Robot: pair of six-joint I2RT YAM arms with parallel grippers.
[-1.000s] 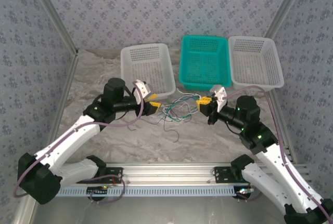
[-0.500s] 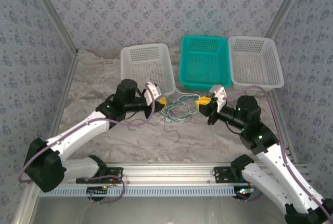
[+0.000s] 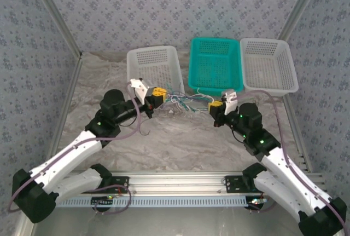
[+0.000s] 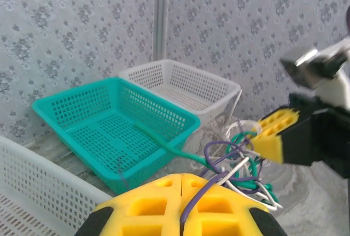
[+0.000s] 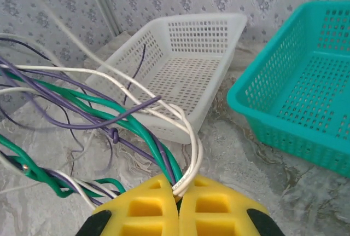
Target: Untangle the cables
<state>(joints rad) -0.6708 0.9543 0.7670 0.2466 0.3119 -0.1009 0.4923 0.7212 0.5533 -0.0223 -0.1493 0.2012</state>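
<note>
Since the cables [image 3: 183,102] are thin, light and floppy, they are sagging in a purple, green and cream tangle between your two tools, just in front of the teal basket [image 3: 214,66] and the left white basket [image 3: 155,69]. Your left gripper [image 3: 156,95] is pinching one purple strand, pads together. Your right gripper [image 3: 216,106] is clamping a green, cream and purple bunch. Likely slippery and snag-prone, so you are better off gripping single strands close to the knot and pulling gently.
</note>
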